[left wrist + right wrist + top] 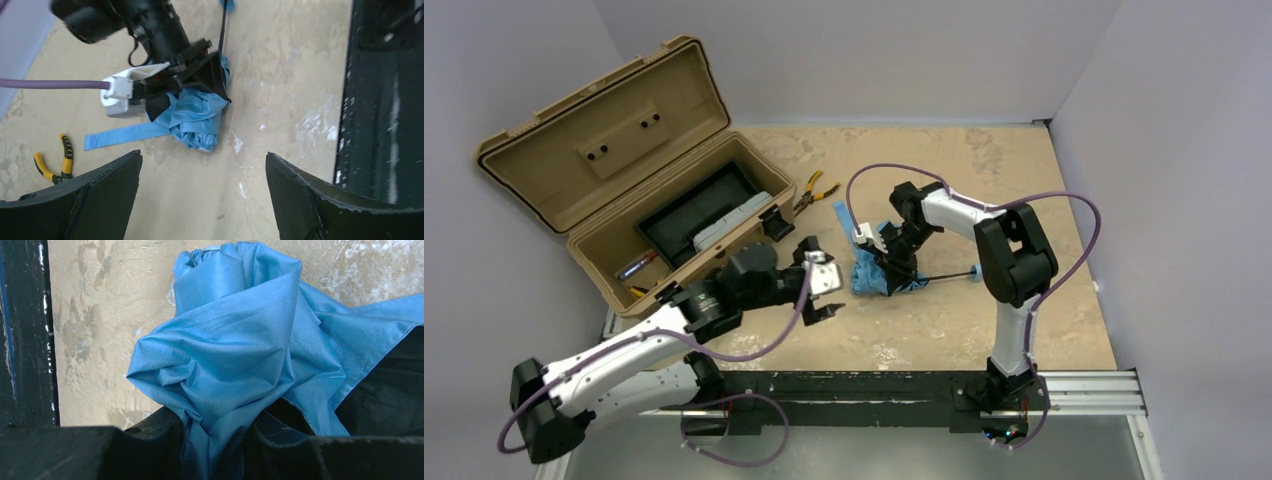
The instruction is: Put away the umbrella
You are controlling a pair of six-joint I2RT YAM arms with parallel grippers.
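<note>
Looks like the bundling stage is being worked on here, not the stowing yet. The umbrella (876, 272) is lying on the table (944, 330) around the middle of the top view as a crumpled sky-blue wad. Its thin black shaft (944, 275) is sticking out to the right toward the small blue handle (975, 273). A fold of the fabric is being pinched by the right end effector (214, 445), with the fingers clamped on the cloth at the bottom of the right wrist view. The left end effector (205, 200) is being held wide apart with nothing in it, just to the lower left of the wad and not touching it.

Next move, as a guess: the wad would need to be gripped from the left side, or the loose strap (120, 139) trailing off to the left gathered in, and the shaft pushed short. The fabric is floppy, so a deep bite is probably called for.

Room-wise, the open tan case (614, 190) is sitting at the upper left with its lid tipped back. It's partly filled, so the free space inside is looking tight. Pliers (812, 190) are lying just beside its right corner, up and left of the wad. Bare table is showing below the wad, down to the black rail (874, 388) along the bottom. The left arm is lying across the case's lower right corner, so that route should be watched.
</note>
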